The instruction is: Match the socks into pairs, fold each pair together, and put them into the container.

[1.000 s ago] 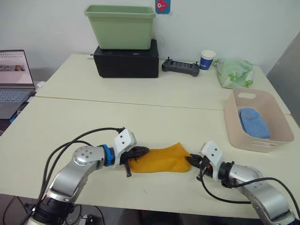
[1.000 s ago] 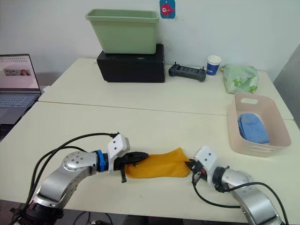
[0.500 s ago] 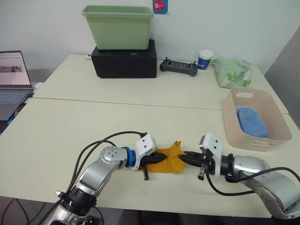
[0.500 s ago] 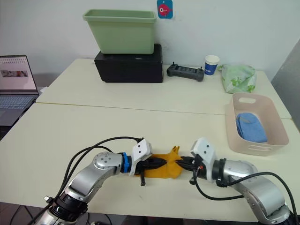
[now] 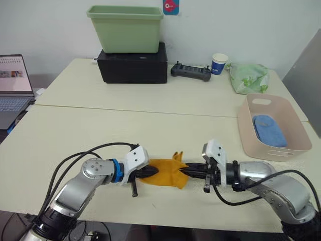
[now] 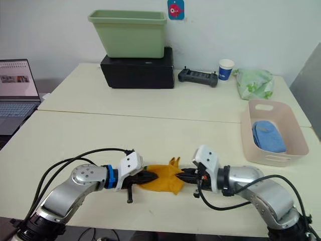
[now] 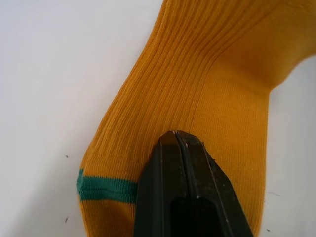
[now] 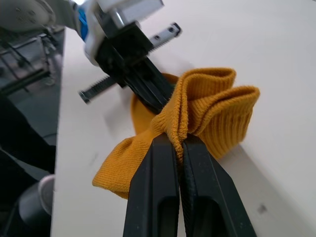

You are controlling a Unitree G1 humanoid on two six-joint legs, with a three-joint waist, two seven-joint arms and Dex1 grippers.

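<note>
Counter point(image 5: 75, 135) space stretched pale and wide, with the pale pink container point(image 5: 246, 133) at the robot's right and a folded light blue pair point(image 5: 269, 131) already lying inside it. That much of the task looked done. No white socks could be made out on the surface.

Mustard-yellow socks point(image 5: 168, 171) lay near the front edge, between the two arms, bunched up in the middle so that a ridge of cloth stood proud of the counter. From these views it could not be told whether one sock or two made up the bundle; a green stripe marked the end nearest the left arm.

Left tool point(image 5: 145, 173) was pinched closed on that striped end, its fingertips pressed together over the ribbed fabric. Right tool point(image 5: 186, 171) was likewise clamped tight on the opposite end, with the cloth doubled over at its tips. The fold therefore seemed to be under way rather than finished, and the yellow bundle was not yet in the container, well apart from it.
</note>
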